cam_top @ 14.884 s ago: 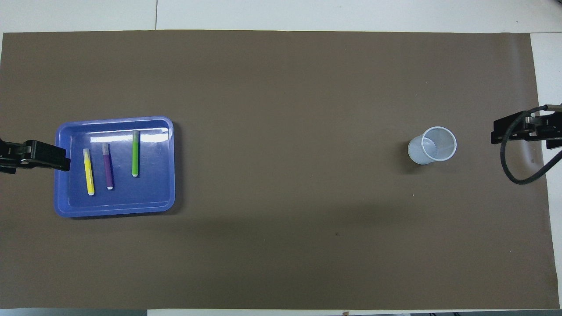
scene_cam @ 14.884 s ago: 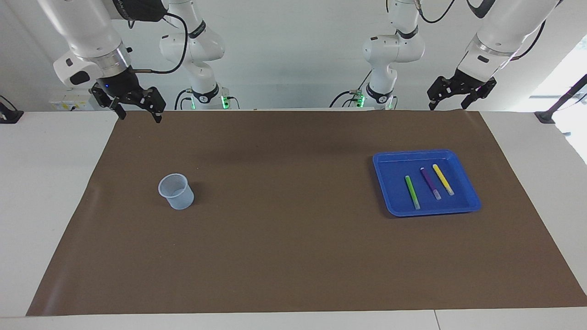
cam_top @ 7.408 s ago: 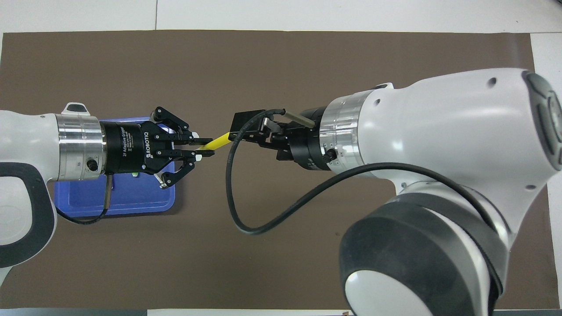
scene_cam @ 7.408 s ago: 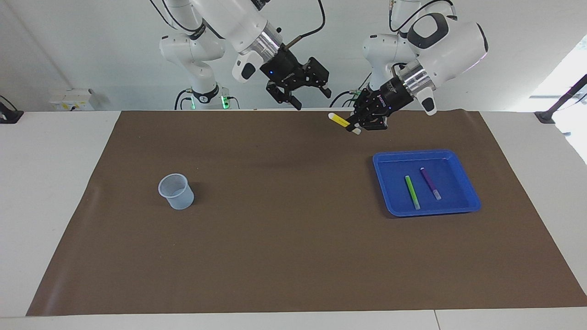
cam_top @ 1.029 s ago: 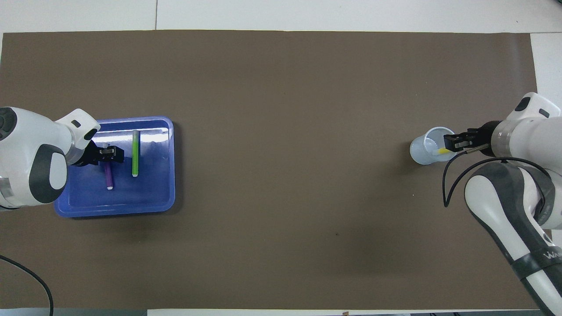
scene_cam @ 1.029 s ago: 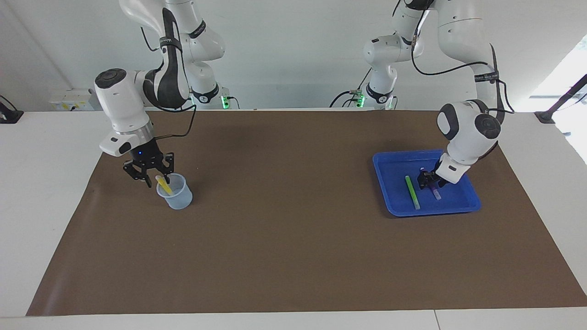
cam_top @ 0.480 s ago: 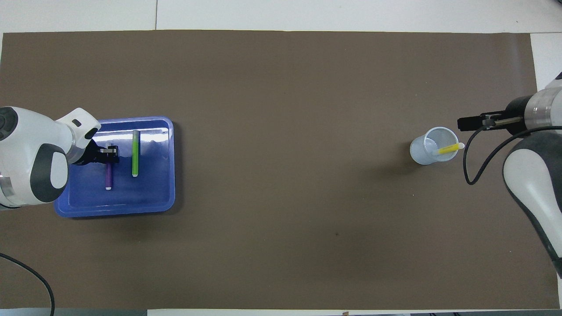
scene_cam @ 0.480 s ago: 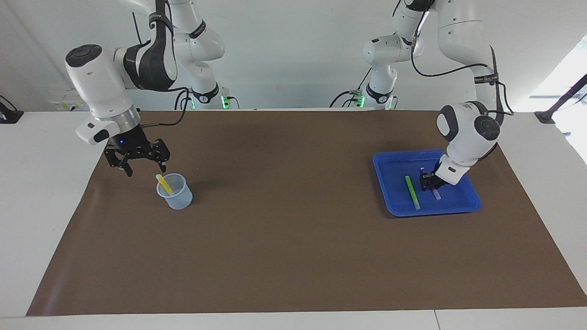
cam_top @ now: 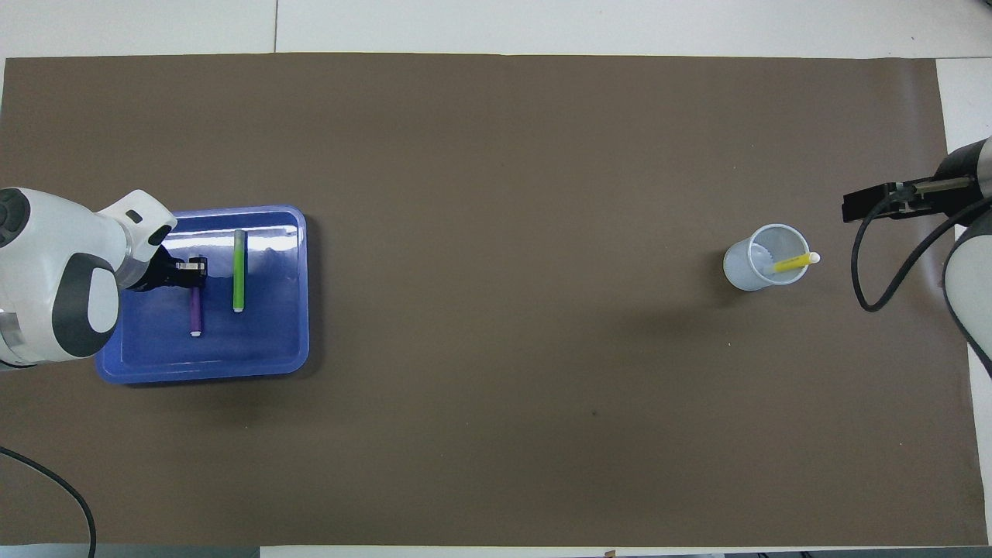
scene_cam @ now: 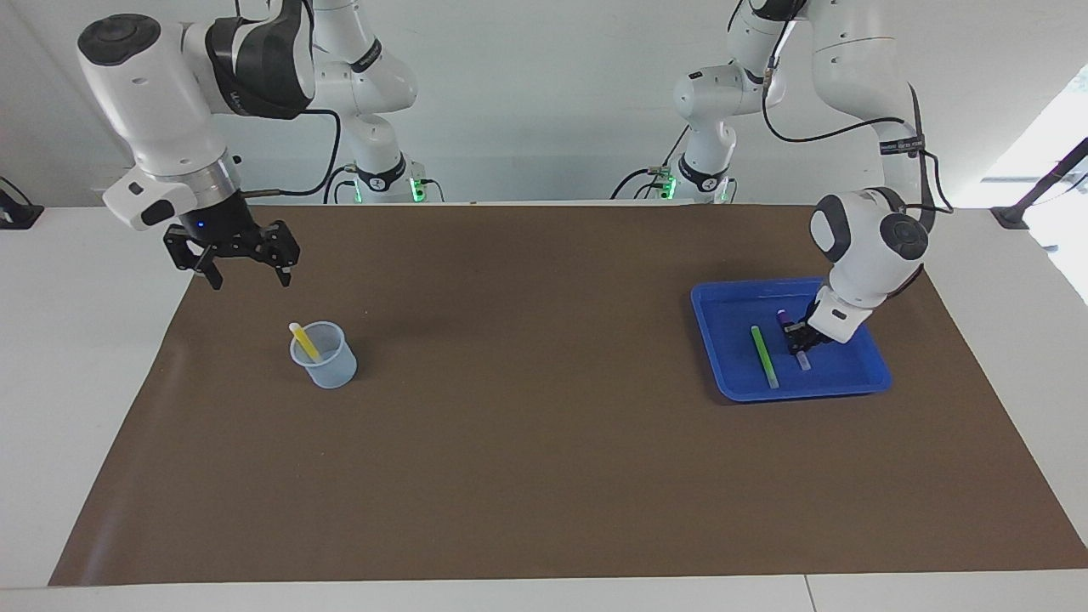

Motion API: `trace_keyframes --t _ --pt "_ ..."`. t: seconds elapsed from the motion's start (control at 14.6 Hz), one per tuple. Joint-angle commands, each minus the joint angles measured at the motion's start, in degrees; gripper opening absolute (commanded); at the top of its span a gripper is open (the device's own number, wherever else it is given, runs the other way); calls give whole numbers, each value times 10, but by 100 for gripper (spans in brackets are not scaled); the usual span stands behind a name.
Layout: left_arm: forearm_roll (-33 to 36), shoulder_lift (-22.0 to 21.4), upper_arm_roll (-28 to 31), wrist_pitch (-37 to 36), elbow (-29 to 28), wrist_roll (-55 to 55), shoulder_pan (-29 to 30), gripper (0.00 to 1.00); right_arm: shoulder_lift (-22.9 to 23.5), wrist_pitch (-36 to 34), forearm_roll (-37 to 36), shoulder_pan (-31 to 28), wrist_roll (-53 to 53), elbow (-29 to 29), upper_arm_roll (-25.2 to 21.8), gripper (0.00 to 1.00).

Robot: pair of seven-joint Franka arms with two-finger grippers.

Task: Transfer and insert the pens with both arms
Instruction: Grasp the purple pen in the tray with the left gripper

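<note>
**A:** Brown matting (scene_cam: 544,442) is seen covering the white table in the facing view. What is shown as done?

**B:** One yellow pen (scene_cam: 302,340) is seen leaning in the clear plastic cup (scene_cam: 325,357) toward the right arm's end, pale cap up over the rim. Two pens are left in the blue tray (scene_cam: 875,374) at the left arm's end: the green pen (scene_cam: 763,355) lies flat, and the purple pen (scene_cam: 799,344) is gripped by the left gripper (scene_cam: 796,338), whose jaws are closed tight on it. About a third of the work is judged complete.

**A:** And the arms in that view?

**B:** The left arm is bent steeply down into the tray, wrist low. The right gripper (scene_cam: 246,276) is held in the air above the mat beside the cup, jaws spread wide and empty.

**A:** What is added by the overhead view?

**B:** The purple pen (cam_top: 194,314) is seen with its end nearer to the robots sticking out from the left gripper (cam_top: 194,267), and the green pen (cam_top: 239,271) lies just beside it, apart. The yellow pen (cam_top: 792,264) is propped across the cup's (cam_top: 745,267) rim. The right gripper and part of its arm are shown at the edge of the frame, clear of the cup. A lift, a handover and an insertion are judged to remain for each of the two tray pens.
</note>
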Motion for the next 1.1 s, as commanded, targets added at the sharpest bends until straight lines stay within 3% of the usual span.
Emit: trace_keyframes --t 0.0,0.21,0.69,0.82,1.03 --pt "12 3 3 1 1 1 5 0 0 -36 -15 -11 31 17 25 100" --pt "12 3 3 -25 18 -1 8 0 -12 -57 -15 -12 63 16 37 100" --pt "-4 -1 3 -181 116 -10 12 0 -32 -91 -10 -13 99 12 56 100" --pt "-44 -2 4 -231 155 -40 11 0 -32 -93 -4 -13 99 13 56 100" --pt "-118 -3 3 -290 214 -174 6 0 -31 -94 -2 -13 99 16 55 100"
